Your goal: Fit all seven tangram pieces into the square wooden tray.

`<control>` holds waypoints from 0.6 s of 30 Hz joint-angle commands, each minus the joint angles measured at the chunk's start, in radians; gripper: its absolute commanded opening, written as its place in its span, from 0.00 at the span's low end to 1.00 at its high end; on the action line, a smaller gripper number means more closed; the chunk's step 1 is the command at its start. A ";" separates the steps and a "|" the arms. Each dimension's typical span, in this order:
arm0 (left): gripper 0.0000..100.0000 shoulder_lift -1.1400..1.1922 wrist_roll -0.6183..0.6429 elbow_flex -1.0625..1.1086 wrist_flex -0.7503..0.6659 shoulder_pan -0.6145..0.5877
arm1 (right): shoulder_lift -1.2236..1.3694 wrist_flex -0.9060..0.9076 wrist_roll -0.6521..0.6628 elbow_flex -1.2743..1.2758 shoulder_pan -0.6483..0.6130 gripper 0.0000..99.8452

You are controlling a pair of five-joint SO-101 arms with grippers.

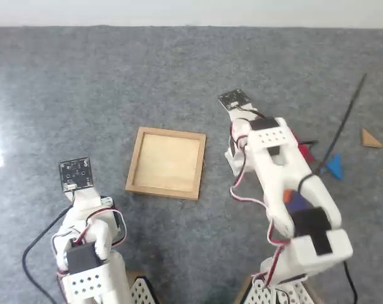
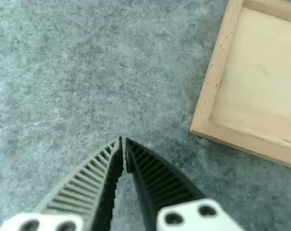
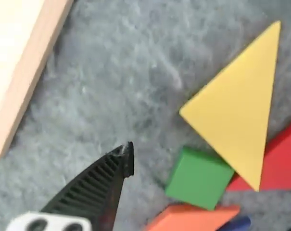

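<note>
The square wooden tray lies empty in the middle of the grey mat, its rim to one side of my left gripper, which is shut on nothing just above the mat. My right gripper is open low over a cluster of pieces: one dark finger shows, with a green square close beside it. A yellow triangle, a red piece, an orange piece and a blue piece crowd around it. The tray's edge is a short way off.
In the high view, a red piece, a blue triangle and a tan triangle lie right of the right arm. A black cable crosses the mat there. Open mat stretches behind and left of the tray.
</note>
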 commanded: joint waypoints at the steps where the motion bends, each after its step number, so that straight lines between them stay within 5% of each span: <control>1: 0.01 -0.017 -0.006 -0.007 0.008 -0.005 | 0.025 -0.015 0.003 -0.077 -0.004 0.53; 11: 0.01 -0.017 -0.006 -0.007 0.008 -0.005 | 0.056 -0.056 0.012 -0.074 0.050 0.53; 18: 0.01 -0.017 -0.006 -0.007 0.008 -0.005 | 0.056 -0.082 0.054 -0.074 0.054 0.39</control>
